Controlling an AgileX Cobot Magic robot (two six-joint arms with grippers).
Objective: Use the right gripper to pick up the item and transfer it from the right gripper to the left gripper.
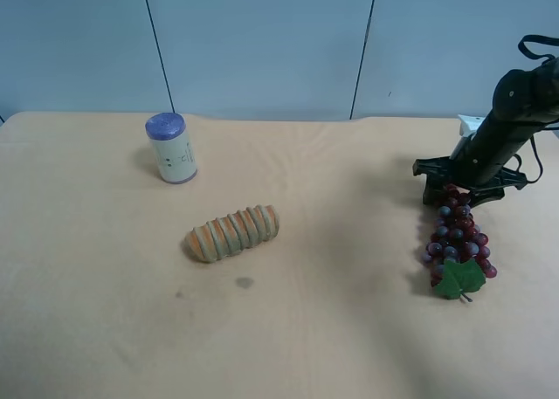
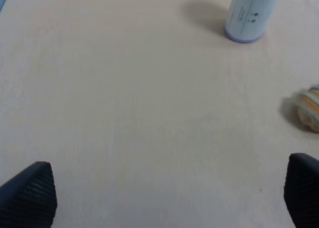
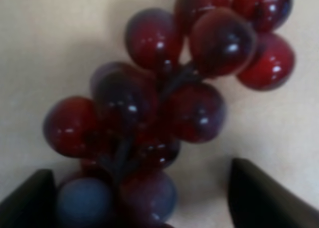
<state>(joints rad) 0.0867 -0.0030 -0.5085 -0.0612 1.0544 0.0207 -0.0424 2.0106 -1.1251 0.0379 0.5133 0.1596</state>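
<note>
The bunch of dark red and purple grapes (image 1: 458, 240) lies on the tan table at the exterior high view's right, its green leaf (image 1: 460, 278) at the near end. My right gripper (image 1: 461, 182), on the black arm with a white block, is open and down at the bunch's far end. In the right wrist view the grapes (image 3: 164, 108) fill the picture and reach between the two spread fingertips (image 3: 259, 198). My left gripper (image 2: 164, 198) is open and empty above bare table; its arm is out of the exterior high view.
An orange-and-green ribbed loaf (image 1: 232, 232) lies mid-table and shows at the edge of the left wrist view (image 2: 309, 108). A white can with a blue lid (image 1: 171, 147) stands at the back left, also in the left wrist view (image 2: 249, 13). A small dark stain (image 1: 244, 283) marks the table.
</note>
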